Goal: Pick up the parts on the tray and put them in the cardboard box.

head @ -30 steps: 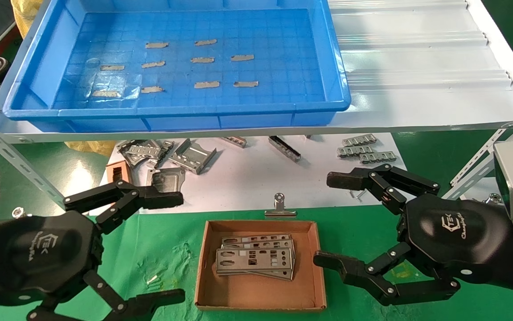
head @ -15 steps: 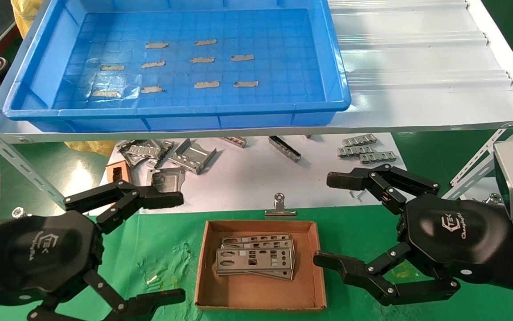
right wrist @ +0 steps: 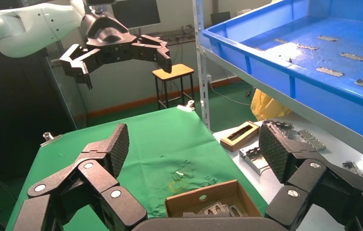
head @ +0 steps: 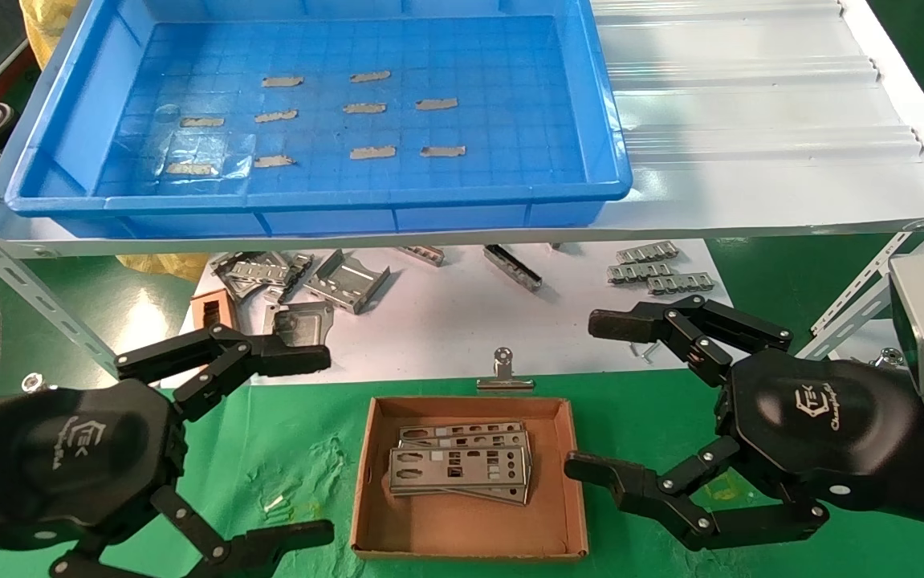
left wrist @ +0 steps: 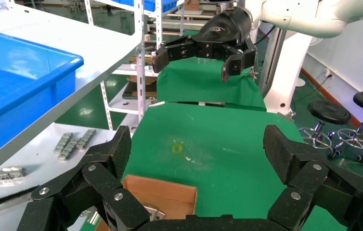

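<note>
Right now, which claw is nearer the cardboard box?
Right. The right claw hangs open at the cardboard box's right rim; the left claw hangs open farther off to its left.

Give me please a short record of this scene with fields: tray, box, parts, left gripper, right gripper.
tray: blue, on the white shelf, holds only grey tape strips
box: cardboard, on the green cloth
parts: silver plates stacked inside the box
left gripper: open, empty, left of the box
right gripper: open, empty, right of the box
</note>
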`<action>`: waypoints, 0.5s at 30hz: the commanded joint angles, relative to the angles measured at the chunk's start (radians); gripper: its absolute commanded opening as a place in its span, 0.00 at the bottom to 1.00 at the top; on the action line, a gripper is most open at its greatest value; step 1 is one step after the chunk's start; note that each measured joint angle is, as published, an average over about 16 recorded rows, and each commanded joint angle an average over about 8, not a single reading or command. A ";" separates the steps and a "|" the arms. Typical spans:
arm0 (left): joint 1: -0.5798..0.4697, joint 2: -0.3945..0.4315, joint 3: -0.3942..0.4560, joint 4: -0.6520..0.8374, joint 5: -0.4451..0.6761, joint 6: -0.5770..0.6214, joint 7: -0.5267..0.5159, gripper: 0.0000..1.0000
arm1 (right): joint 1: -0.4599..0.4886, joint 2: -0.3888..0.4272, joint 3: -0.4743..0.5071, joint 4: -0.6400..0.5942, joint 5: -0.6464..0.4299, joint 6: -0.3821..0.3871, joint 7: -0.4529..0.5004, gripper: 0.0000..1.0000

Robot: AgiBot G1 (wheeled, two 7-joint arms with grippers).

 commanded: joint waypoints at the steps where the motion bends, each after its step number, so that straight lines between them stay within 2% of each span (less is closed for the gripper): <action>1: 0.000 0.000 0.000 0.000 0.000 0.000 0.000 1.00 | 0.000 0.000 0.000 0.000 0.000 0.000 0.000 1.00; 15: 0.000 0.000 0.000 0.000 0.000 0.000 0.000 1.00 | 0.000 0.000 0.000 0.000 0.000 0.000 0.000 1.00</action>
